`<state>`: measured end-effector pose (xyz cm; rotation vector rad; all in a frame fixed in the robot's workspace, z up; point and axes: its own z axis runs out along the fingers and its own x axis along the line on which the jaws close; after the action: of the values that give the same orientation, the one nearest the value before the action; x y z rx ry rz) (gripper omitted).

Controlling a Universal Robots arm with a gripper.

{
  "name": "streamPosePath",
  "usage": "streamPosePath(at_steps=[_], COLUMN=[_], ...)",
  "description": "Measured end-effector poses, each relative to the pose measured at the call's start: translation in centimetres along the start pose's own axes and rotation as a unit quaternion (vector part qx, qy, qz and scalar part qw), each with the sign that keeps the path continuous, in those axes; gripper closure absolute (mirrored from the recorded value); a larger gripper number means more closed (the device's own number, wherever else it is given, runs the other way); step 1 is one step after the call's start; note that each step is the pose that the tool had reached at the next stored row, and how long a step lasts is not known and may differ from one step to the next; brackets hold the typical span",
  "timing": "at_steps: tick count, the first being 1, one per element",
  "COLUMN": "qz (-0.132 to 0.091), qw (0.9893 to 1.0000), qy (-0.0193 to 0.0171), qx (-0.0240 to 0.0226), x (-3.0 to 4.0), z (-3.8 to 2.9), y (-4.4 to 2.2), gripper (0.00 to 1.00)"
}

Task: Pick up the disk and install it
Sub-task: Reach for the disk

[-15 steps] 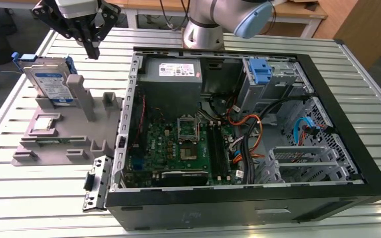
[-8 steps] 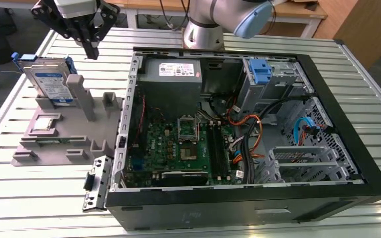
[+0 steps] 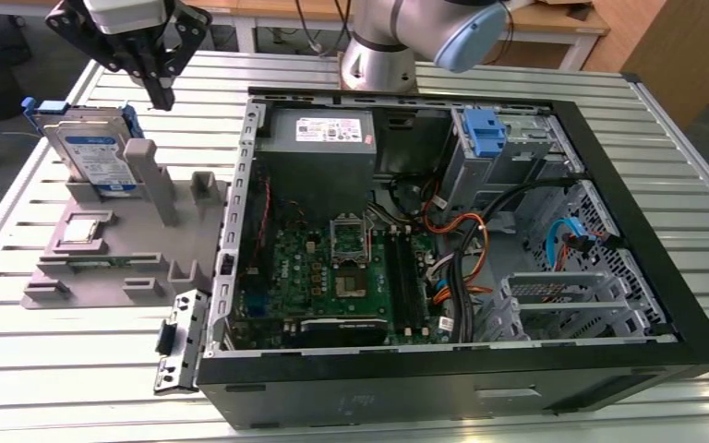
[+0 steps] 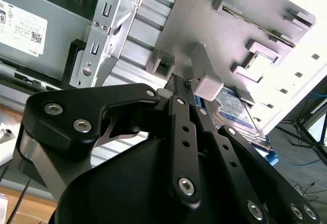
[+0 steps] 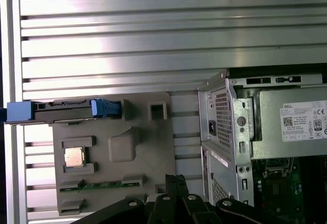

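Near the upright, flat silver disk [image 3: 93, 152], the black gripper [image 3: 160, 98] hangs pressed together, empty.

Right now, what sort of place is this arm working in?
Probably a robotics lab bench set up for computer assembly: a ribbed aluminium table, an open black desktop computer case with its green motherboard exposed, and a grey plastic fixture holding the silver blue-railed disk on edge.

Disk [image 3: 93, 155]: silver casing, labelled in white and blue, railed in blue. Tabletop [image 3: 59, 369]: silver metal, ribbed from edge to edge in parallel slats. Fixture [image 3: 145, 235]: moulded in plain grey. Gripper [image 3: 158, 92]: finished in black. Computer case [image 3: 453, 383]: framed in black; motherboard [image 3: 318, 268] green; power supply [image 3: 318, 171] grey, white-stickered; bracket [image 3: 484, 134] blue.
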<state>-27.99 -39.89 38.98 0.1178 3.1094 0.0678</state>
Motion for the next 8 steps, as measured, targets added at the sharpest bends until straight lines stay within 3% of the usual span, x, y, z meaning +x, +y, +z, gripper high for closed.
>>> streamPosePath(at_steps=[8], qz=[0.0], qw=[1.0], qy=[0.0], qx=[0.0], x=[0.33], z=[0.0], y=[-0.03], gripper=[0.9])
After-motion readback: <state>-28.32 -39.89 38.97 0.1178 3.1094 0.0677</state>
